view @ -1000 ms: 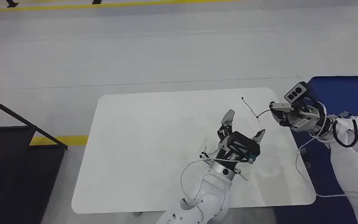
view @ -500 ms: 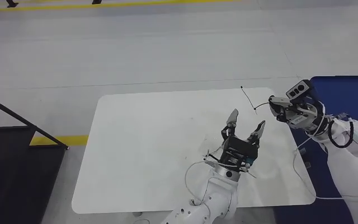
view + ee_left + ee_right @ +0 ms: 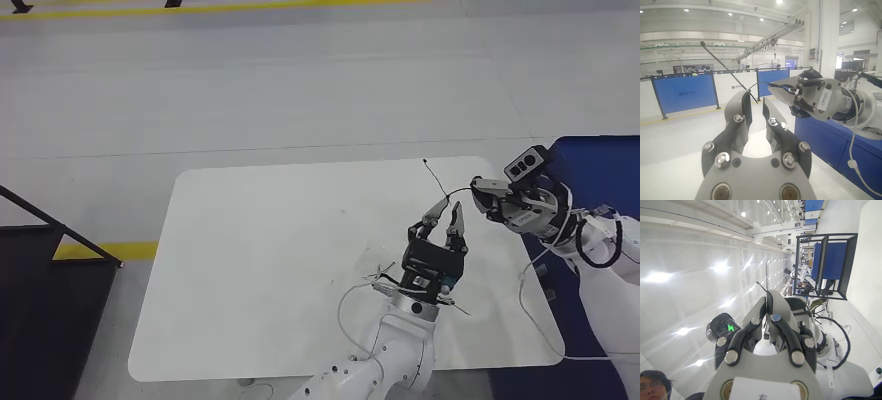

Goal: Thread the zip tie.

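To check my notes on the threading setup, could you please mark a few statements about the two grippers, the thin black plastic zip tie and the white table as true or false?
1. The right gripper is shut on the thin black plastic zip tie. True.
2. The left gripper is clamped fully shut. False: a narrow gap shows between its fingers.
3. The zip tie lies flat on the white table. False: it is held up in the air, above the table.
4. The zip tie's small head is free of both grippers. True.
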Tool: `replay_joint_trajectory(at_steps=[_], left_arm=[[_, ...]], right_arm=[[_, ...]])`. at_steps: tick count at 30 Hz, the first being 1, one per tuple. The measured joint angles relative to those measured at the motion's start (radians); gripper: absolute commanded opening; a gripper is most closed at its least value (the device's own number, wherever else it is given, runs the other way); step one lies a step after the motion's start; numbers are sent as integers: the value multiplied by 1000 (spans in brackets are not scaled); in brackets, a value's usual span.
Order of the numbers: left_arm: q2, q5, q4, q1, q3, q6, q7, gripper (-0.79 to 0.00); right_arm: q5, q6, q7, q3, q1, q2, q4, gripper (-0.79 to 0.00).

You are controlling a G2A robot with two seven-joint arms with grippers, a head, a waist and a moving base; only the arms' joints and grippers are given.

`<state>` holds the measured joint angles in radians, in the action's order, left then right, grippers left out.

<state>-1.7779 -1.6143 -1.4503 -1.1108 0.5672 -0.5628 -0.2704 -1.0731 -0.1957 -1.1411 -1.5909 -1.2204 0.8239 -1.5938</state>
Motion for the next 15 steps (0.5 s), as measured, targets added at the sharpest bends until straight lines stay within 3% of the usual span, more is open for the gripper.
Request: replay_joint_trajectory(at_steps=[15], left_arm=[[-3,33,-1,0,17,-14,-42,-717]], right_arm=[[14,-12,1,0,16,6,8,-785]])
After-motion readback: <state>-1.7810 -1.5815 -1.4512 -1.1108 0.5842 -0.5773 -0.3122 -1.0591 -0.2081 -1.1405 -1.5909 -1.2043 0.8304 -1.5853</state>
